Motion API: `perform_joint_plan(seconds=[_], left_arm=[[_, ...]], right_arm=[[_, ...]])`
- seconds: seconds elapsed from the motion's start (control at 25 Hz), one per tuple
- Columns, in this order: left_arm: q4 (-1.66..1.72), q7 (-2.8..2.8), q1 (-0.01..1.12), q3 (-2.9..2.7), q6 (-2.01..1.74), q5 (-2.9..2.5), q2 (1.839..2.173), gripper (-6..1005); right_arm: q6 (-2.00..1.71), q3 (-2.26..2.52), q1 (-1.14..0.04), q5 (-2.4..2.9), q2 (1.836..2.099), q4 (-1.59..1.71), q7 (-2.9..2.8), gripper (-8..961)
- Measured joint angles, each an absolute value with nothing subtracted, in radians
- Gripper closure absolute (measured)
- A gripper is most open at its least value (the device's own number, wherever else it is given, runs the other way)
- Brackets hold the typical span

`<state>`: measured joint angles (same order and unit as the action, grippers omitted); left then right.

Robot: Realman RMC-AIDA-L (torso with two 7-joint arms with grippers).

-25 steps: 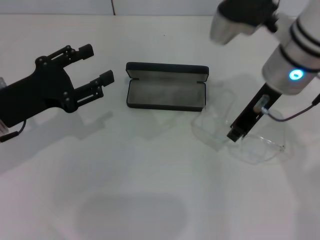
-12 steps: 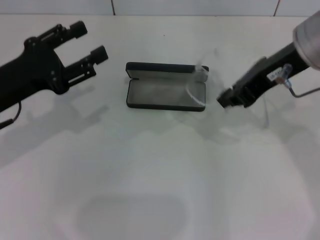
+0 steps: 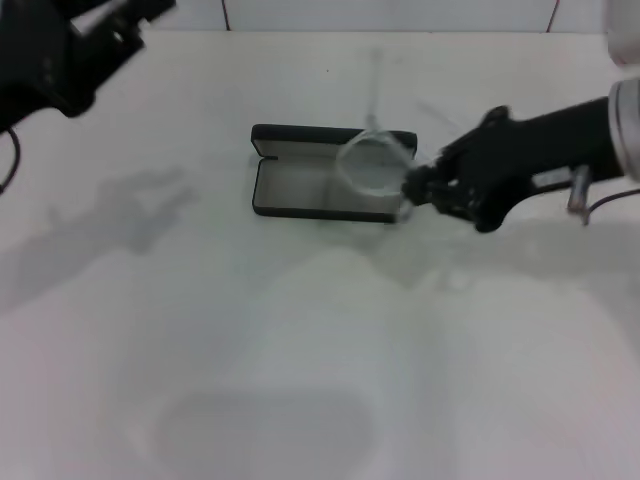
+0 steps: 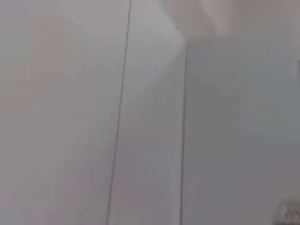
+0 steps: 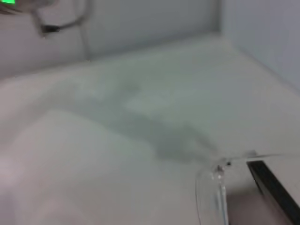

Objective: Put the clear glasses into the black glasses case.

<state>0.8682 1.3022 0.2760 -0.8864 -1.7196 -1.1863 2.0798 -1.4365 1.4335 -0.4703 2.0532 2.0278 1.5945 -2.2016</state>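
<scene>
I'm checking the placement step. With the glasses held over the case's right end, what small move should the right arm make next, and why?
Probably shift the right gripper a little toward the robot's left, then lower. It holds the clear glasses above the right end of the open black glasses case, not yet centred over the lining, so releasing now might leave them on the rim. The left gripper is far off to the left.

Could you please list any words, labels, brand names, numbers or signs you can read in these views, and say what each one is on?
None can be read.
The open black glasses case shows no lettering in the head view.
The clear glasses, held over the case's right end by the right end effector, bear no marking.
The left end effector shows none either.
</scene>
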Motion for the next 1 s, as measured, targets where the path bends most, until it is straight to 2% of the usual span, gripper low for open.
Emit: perform_joint_plan(seconds=[0.32, 0.68, 1.0], left_arm=[[0.925, 1.394, 0.304, -0.927, -1.747, -1.168, 2.084, 743], [0.909, 1.445, 0.374, -1.009, -1.745, -1.174, 2.085, 943], [0.815, 1.444, 0.444, -1.065, -1.743, -1.198, 2.085, 954]], right_arm=[[-1.376, 1.441, -0.348, 1.429, 2.023, 1.208, -1.352, 896], [-1.578, 1.445, -0.411, 1.238, 2.025, 0.84, -1.006, 896], [-1.639, 1.462, -0.423, 1.207, 2.026, 0.776, -0.927, 896]])
